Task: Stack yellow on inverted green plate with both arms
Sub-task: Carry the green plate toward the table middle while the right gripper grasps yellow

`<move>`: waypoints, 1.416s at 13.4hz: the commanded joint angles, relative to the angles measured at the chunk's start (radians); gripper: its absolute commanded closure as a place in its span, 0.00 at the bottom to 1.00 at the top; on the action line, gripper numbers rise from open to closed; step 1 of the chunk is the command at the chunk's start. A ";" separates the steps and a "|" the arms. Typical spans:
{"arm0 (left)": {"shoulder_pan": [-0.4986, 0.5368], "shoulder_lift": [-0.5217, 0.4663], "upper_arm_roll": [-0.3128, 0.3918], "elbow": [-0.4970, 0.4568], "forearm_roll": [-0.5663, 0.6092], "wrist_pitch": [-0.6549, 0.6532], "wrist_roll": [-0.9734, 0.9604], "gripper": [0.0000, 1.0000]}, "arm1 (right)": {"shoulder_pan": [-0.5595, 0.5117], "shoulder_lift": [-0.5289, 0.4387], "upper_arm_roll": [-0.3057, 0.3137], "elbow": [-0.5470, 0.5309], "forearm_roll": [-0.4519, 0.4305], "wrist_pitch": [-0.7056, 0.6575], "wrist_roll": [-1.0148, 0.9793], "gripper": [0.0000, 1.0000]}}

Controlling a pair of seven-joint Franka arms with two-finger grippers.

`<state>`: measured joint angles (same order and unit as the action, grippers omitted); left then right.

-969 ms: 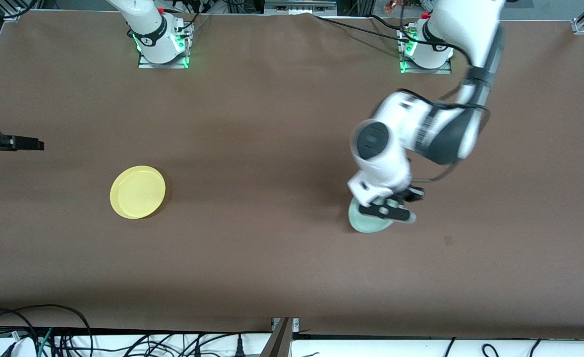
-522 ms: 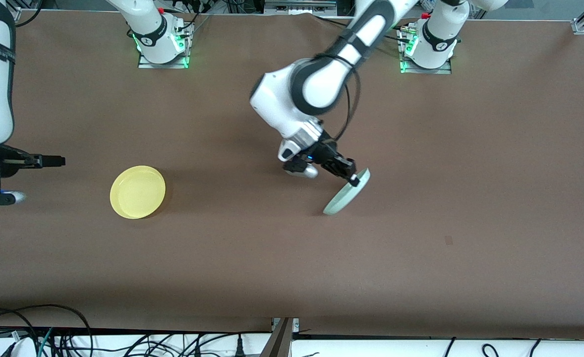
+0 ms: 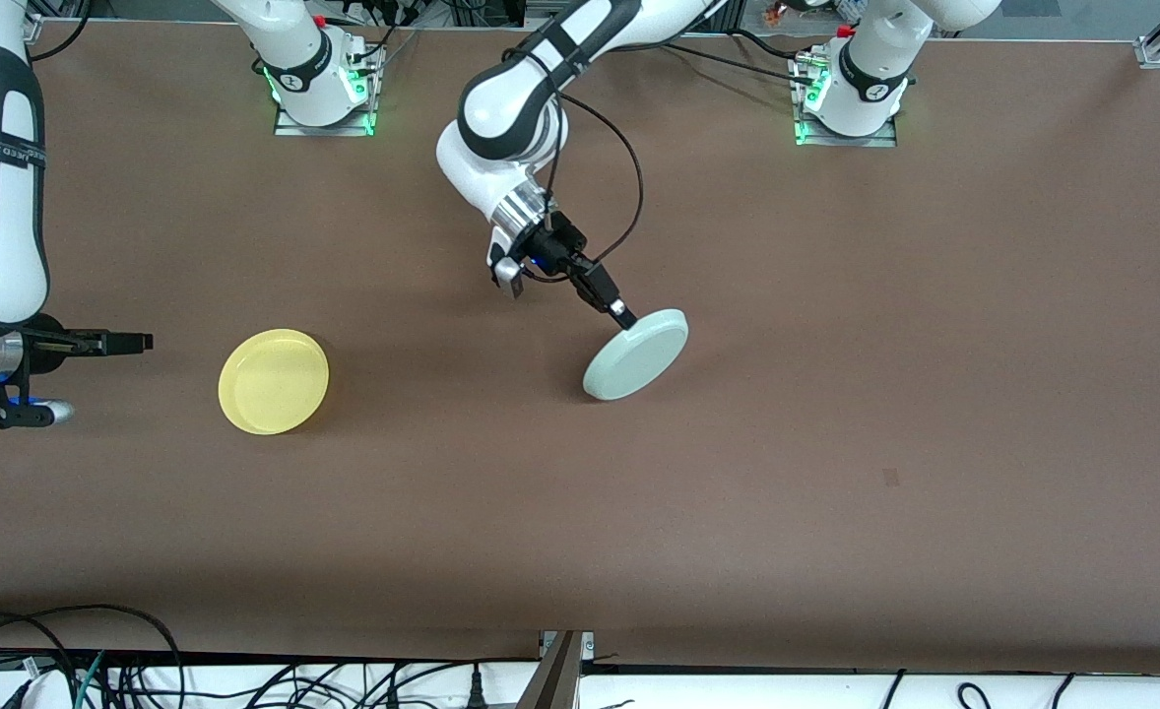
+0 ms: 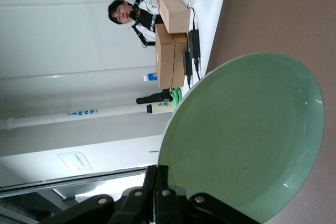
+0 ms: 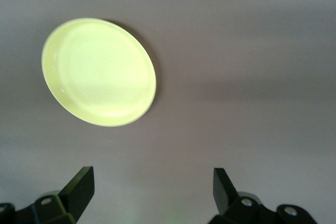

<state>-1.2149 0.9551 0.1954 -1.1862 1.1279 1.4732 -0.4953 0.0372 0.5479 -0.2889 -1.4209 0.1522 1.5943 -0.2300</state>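
Left claw grips tilted mint-green plate by rim, underside up

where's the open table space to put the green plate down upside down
The left gripper holds the green plate by its rim over the table's middle. Bare brown surface lies under it and between it and the yellow plate. The right gripper hangs open beside the yellow plate.
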 commanded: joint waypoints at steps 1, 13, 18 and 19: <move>-0.050 0.073 0.042 0.083 0.033 -0.027 0.012 1.00 | 0.003 0.029 0.002 -0.006 0.026 0.048 0.004 0.00; -0.091 0.163 0.030 0.122 0.026 -0.010 -0.111 1.00 | 0.055 0.122 0.005 -0.068 0.142 0.363 0.000 0.00; -0.123 0.180 0.030 0.115 0.024 -0.011 -0.115 1.00 | 0.064 0.112 0.011 -0.190 0.144 0.475 -0.008 0.00; -0.124 0.182 0.029 0.114 0.023 -0.011 -0.126 1.00 | 0.064 0.110 0.011 -0.199 0.150 0.477 -0.008 0.00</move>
<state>-1.3261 1.1038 0.2165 -1.1095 1.1338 1.4745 -0.6104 0.0986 0.6888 -0.2797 -1.5734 0.2752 2.0483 -0.2301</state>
